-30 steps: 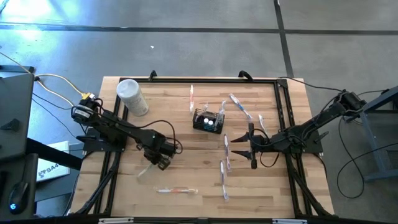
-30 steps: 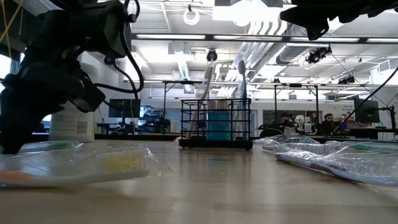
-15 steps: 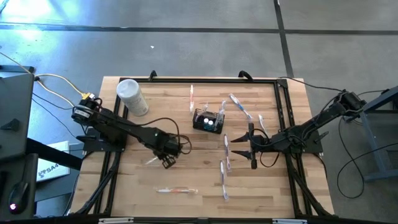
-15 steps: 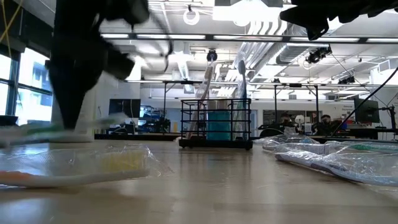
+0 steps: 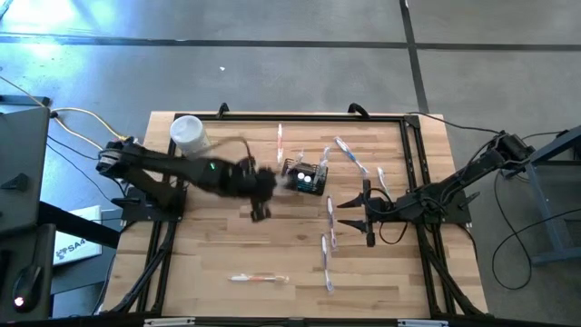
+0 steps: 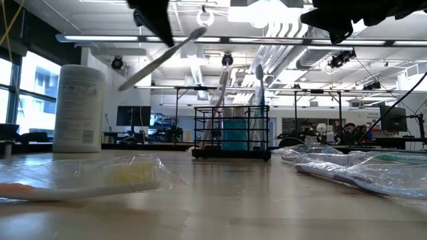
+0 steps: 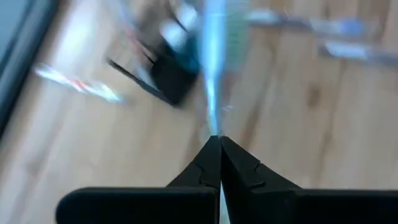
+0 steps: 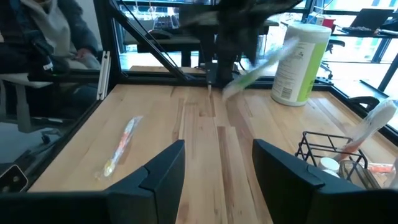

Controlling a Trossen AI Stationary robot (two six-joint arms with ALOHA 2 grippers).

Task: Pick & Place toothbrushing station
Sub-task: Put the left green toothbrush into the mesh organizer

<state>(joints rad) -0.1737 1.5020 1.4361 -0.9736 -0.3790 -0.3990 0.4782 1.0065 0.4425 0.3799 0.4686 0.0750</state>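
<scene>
Carrying a wrapped toothbrush (image 6: 163, 59) in closed jaws, the left gripper (image 5: 260, 186) is airborne just left of the caddy (image 5: 304, 176), which stands mid-table toward the far edge. The right gripper (image 5: 367, 218) waits, jaws open and empty, right of centre. Risk: the brush, pinched at one end, may pivot and strike the caddy rim.
</scene>
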